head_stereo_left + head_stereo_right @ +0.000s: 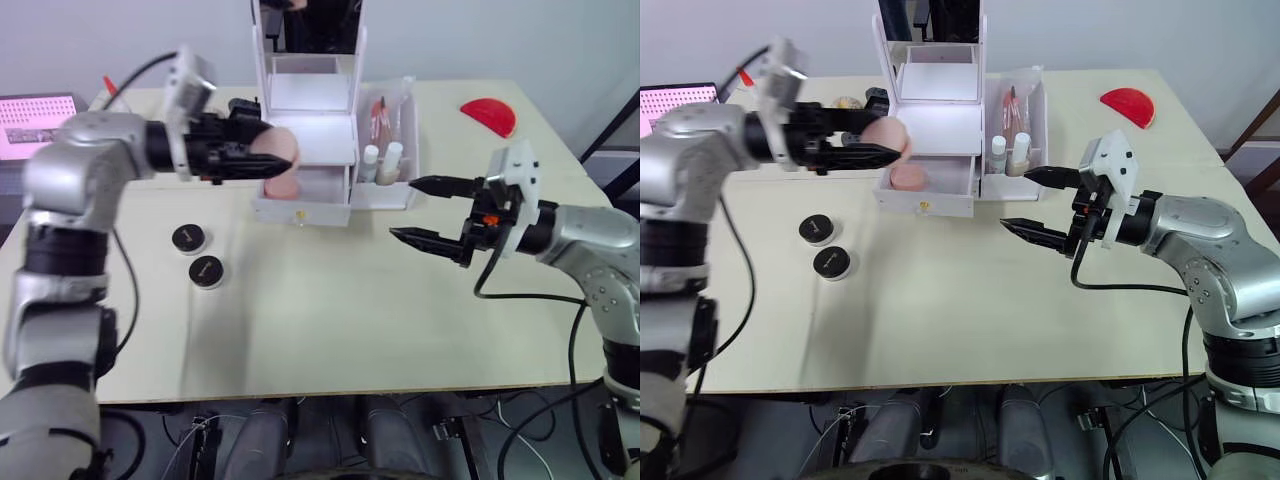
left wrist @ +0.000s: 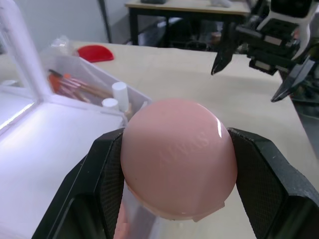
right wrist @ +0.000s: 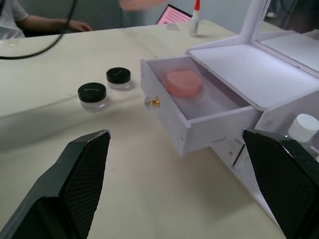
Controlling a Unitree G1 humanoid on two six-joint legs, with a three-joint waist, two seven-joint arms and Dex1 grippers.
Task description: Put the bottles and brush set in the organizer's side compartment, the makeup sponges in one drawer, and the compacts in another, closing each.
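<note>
Left end effector (image 1: 872,140) clenched on a pink makeup sponge (image 1: 886,136), open drawer (image 1: 925,187) just at its 5 o'clock; right end effector (image 1: 1037,203) released

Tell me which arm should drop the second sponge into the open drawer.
Left. The left gripper already holds the pink sponge above the open drawer; the right gripper is open, off to the side.
</note>
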